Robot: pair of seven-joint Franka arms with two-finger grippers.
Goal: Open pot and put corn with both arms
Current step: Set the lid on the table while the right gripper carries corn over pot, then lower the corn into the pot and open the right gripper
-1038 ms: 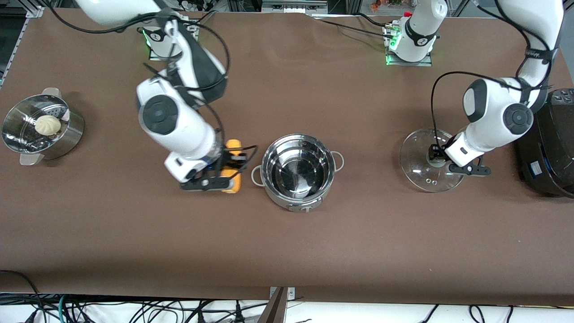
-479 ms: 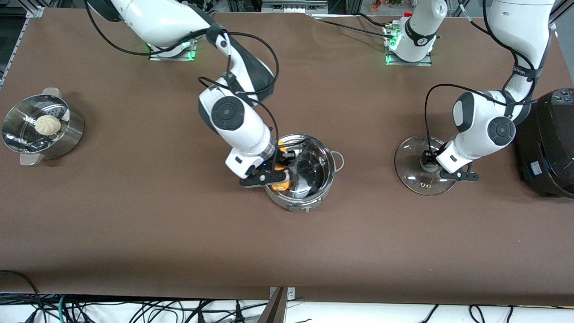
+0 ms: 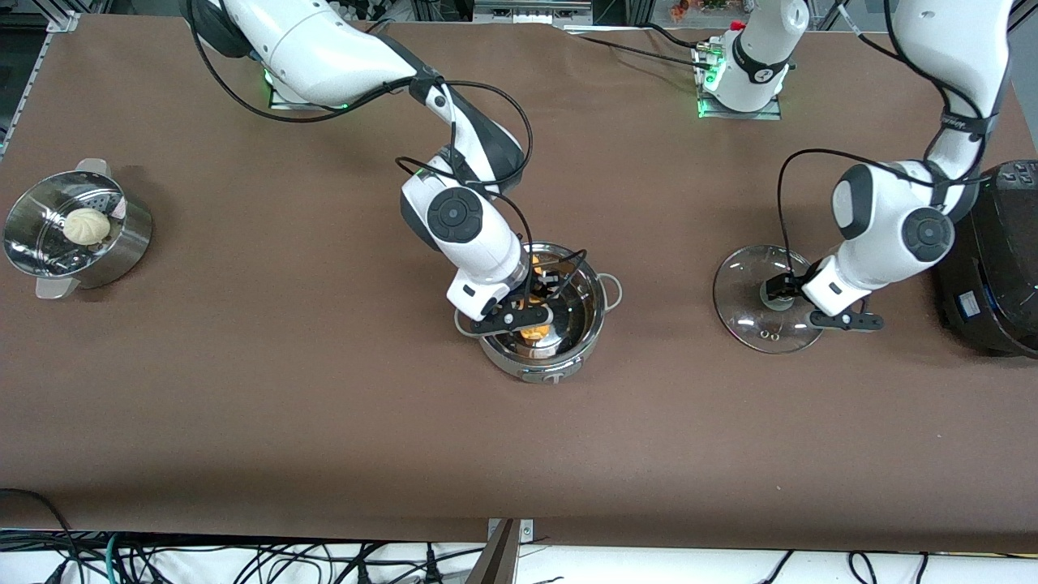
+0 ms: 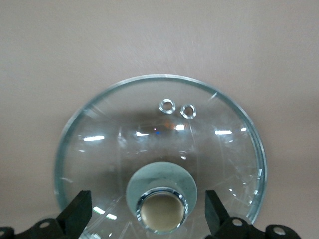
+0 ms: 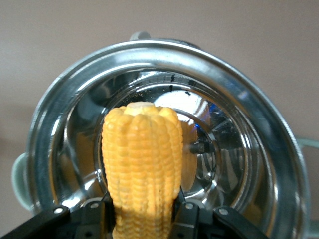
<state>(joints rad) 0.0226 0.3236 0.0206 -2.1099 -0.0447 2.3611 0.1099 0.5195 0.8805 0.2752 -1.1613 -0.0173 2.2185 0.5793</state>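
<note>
The steel pot (image 3: 596, 284) stands open at mid-table. My right gripper (image 3: 531, 319) is over its inside, shut on the yellow corn (image 3: 535, 331), which hangs end-down within the rim. In the right wrist view the corn (image 5: 142, 159) sits between the fingers of the right gripper (image 5: 143, 219), with the pot's rim (image 5: 65, 99) all round it. The glass lid (image 3: 750, 312) lies flat on the table toward the left arm's end. My left gripper (image 3: 782, 290) is open astride its knob. In the left wrist view the black fingers (image 4: 76, 216) stand clear of the knob (image 4: 160, 213) on both sides.
A handled steel bowl (image 3: 130, 243) with a pale bun (image 3: 86, 225) stands at the right arm's end of the table. A large black cooker (image 3: 993, 259) stands at the left arm's end, close beside the left arm's wrist.
My right gripper has carried the corn from above the table beside the pot to over the pot's middle and lower into it. The left hand has shifted slightly; it has set the lid down and let go.
</note>
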